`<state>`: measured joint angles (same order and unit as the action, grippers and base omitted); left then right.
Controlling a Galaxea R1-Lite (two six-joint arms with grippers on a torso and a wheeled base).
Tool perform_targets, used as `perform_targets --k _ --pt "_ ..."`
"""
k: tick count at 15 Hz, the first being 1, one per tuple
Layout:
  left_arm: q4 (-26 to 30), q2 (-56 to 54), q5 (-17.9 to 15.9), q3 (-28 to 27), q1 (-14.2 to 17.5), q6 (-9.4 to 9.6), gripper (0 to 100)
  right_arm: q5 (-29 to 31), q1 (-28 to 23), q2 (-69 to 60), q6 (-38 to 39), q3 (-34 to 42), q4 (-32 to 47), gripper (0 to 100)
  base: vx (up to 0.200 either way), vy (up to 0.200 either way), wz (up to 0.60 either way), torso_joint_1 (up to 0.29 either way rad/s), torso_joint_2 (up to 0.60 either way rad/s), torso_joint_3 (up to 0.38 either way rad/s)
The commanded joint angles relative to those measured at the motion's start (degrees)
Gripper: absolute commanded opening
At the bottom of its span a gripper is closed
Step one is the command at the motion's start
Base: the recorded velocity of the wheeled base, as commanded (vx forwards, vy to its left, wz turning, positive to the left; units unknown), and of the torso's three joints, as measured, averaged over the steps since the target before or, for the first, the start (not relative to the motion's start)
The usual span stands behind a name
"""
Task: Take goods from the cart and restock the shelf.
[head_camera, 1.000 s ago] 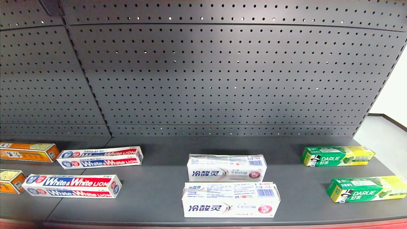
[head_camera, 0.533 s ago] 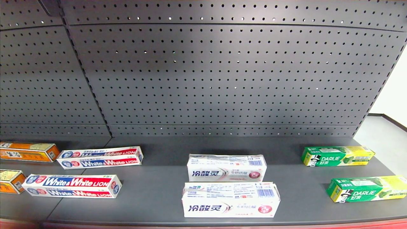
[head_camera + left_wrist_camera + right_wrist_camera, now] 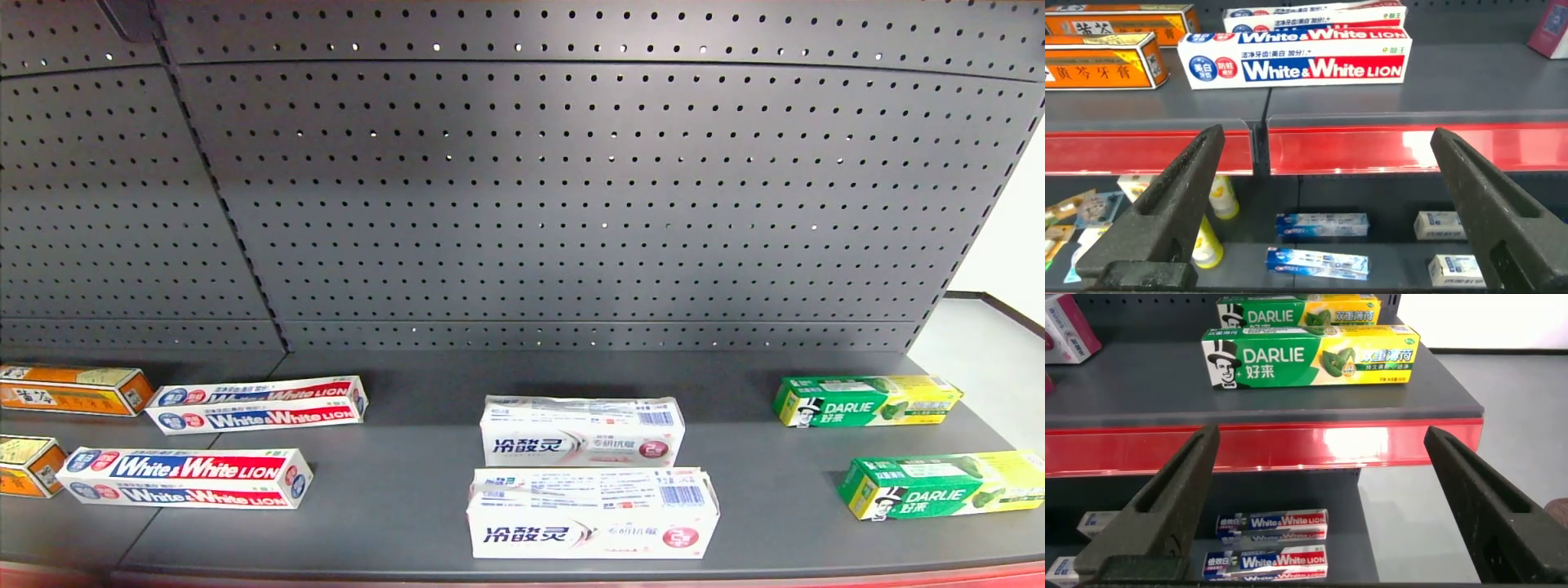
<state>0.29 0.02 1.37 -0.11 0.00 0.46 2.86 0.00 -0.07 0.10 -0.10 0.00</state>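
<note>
The grey shelf (image 3: 408,490) carries toothpaste boxes in pairs: orange boxes (image 3: 73,389) at far left, red-white-blue boxes (image 3: 186,478), white-pink boxes (image 3: 592,513) in the middle, green-yellow boxes (image 3: 943,486) at right. My left gripper (image 3: 1327,204) is open, held in front of the shelf's red edge strip (image 3: 1372,151) below the red-white-blue boxes (image 3: 1298,65). My right gripper (image 3: 1323,502) is open too, in front of the red strip (image 3: 1290,449) below the green-yellow boxes (image 3: 1310,355). Nothing sits between either pair of fingers.
A perforated grey back panel (image 3: 522,204) rises behind the shelf. A lower shelf holds more toothpaste boxes (image 3: 1319,224), small yellow bottles (image 3: 1221,200) and red-white-blue boxes (image 3: 1272,524). Pale floor (image 3: 988,359) lies to the right of the shelving.
</note>
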Motion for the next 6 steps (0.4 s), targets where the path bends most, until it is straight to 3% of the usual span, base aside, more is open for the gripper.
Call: perform_targets --k 1,6 --pt "0.0 0.0 0.0 0.0 0.0 -0.02 100 0.0 0.0 0.1 0.0 0.0 0.0 100 0.000 0.000 0.00 0.000 0.00 0.000" --pt "0.0 0.0 0.0 0.0 0.0 -0.02 100 0.0 -0.1 0.1 0.1 0.0 0.0 100 0.000 0.000 0.00 0.000 0.00 0.000"
